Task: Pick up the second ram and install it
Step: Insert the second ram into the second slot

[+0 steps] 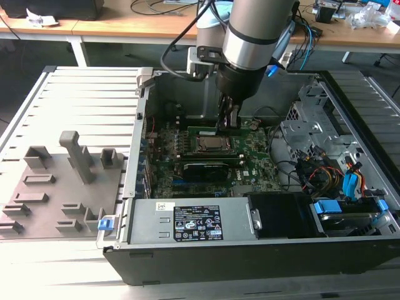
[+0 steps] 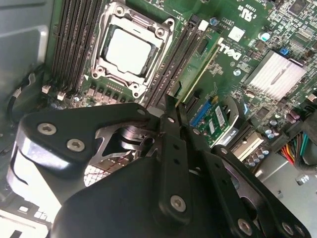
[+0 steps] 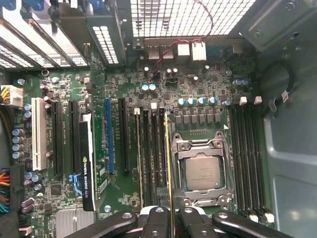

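My gripper (image 1: 226, 122) reaches down into the open computer case, just beyond the CPU socket (image 1: 212, 144). It is shut on the second ram (image 2: 200, 67), a thin green stick. In the first wrist view the second ram (image 3: 168, 163) shows edge-on, running along the black memory slots (image 3: 151, 158) beside the CPU socket (image 3: 200, 171). The gripper (image 3: 171, 212) clamps the stick near one end. In the second wrist view the gripper (image 2: 171, 106) holds the stick over the slots next to the CPU socket (image 2: 126, 49). Whether the stick is seated in a slot I cannot tell.
A graphics card (image 1: 206, 169) lies nearer than the socket on the motherboard (image 1: 253, 159). The power supply (image 1: 187, 222) fills the case's near side. A metal drive cage (image 1: 312, 119) and coloured cables (image 1: 325, 175) crowd the exterior view's right. A grey fixture tray (image 1: 62, 169) lies at its left.
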Motion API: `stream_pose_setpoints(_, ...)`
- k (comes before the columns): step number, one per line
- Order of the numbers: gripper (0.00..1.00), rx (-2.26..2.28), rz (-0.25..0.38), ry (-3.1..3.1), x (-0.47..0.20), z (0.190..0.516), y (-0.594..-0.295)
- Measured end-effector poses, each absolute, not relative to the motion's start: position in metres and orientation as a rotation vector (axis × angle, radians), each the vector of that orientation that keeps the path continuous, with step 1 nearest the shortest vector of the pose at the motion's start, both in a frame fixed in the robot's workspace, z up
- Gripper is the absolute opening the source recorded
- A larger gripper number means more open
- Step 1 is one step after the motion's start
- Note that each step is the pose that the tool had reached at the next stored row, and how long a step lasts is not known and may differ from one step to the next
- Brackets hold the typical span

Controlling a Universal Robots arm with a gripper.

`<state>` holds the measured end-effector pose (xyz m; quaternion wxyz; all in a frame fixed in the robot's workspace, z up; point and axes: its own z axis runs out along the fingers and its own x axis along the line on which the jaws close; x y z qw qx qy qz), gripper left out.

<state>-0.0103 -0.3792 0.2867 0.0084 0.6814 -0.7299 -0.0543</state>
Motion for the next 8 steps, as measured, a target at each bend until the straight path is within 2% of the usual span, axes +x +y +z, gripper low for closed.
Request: stream_pose_setpoints(8, 0.14, 2.129, -0.17, -2.281, -0.0108, 0.282, -0.3792)
